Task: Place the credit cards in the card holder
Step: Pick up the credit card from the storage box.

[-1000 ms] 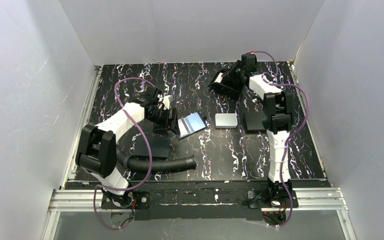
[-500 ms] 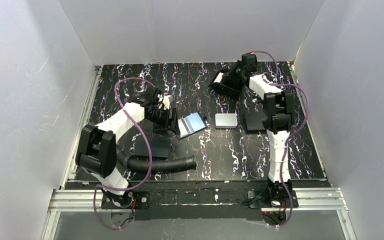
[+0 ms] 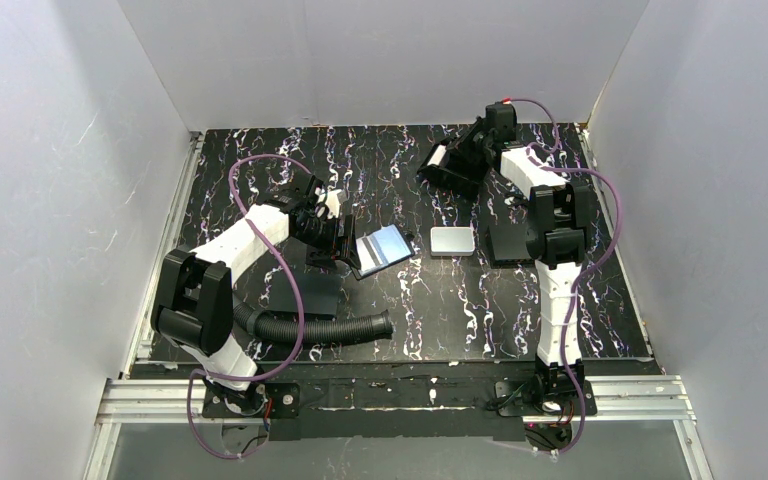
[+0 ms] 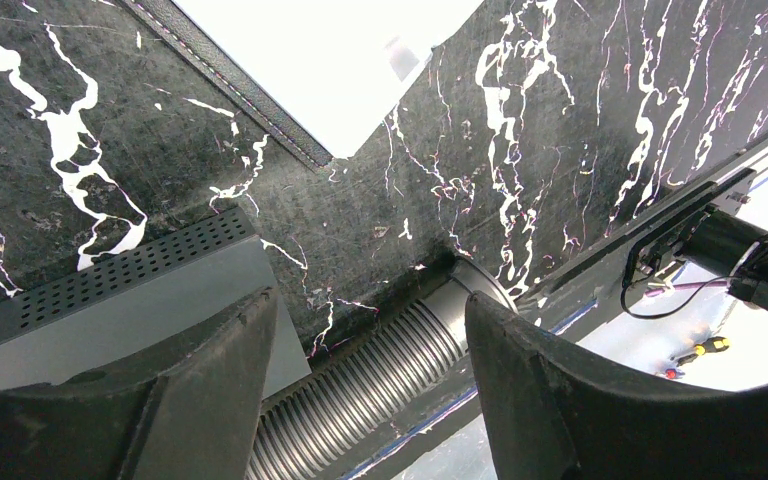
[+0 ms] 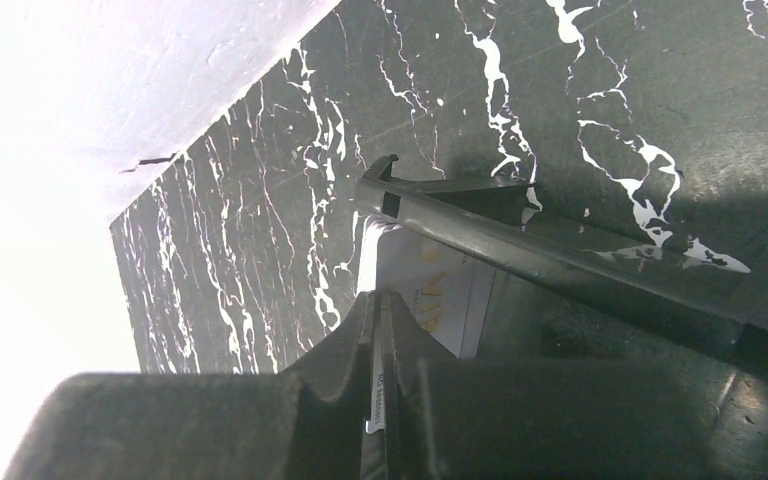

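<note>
Tabletop [image 3: 240, 170], right tool [image 5: 375, 310] pinching card [image 5: 430, 285], barely shifted

White-black arms [image 3: 240, 240], purple cables [image 3: 260, 158]

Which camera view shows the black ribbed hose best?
Top external: most of the hose is in sight. The left wrist view shows only a short stretch, close up; the right wrist view shows none.

Lab cell w/ white walls [image 3: 380, 60], alu rail [image 3: 145, 400]
</note>
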`<control>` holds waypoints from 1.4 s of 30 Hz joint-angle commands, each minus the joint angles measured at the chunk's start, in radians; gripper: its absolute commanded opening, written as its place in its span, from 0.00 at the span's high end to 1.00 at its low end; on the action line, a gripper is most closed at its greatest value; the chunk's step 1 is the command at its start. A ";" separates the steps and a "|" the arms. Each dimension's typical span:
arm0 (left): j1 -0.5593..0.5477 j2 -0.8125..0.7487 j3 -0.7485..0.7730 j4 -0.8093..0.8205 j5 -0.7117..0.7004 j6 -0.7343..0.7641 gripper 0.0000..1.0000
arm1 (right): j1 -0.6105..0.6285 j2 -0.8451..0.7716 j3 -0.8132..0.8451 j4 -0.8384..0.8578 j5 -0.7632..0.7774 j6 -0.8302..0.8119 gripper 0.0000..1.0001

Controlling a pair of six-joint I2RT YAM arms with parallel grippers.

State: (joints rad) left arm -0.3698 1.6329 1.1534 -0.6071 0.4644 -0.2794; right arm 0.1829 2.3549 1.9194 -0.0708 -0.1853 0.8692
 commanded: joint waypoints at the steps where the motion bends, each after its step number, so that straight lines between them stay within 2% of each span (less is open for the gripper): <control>1: -0.006 -0.009 0.029 -0.020 0.022 0.019 0.33 | -0.002 -0.072 0.031 0.037 -0.013 0.016 0.95; 5: -0.006 -0.009 0.029 -0.020 0.022 0.018 0.33 | -0.002 -0.075 0.041 0.015 -0.008 0.012 0.99; 31: -0.011 -0.002 0.039 -0.020 0.025 0.010 0.34 | -0.012 -0.176 0.027 -0.126 0.055 -0.108 0.99; 37: -0.011 -0.016 0.077 -0.034 0.039 -0.003 0.33 | -0.018 -0.244 -0.019 -0.047 0.012 -0.207 0.99; 42: 0.007 -0.043 0.146 -0.059 0.073 -0.027 0.31 | -0.032 -0.285 -0.004 -0.060 -0.064 -0.277 0.99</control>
State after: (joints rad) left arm -0.3757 1.6329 1.2264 -0.6269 0.4851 -0.2903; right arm 0.1640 2.1608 1.9003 -0.1697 -0.1845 0.6806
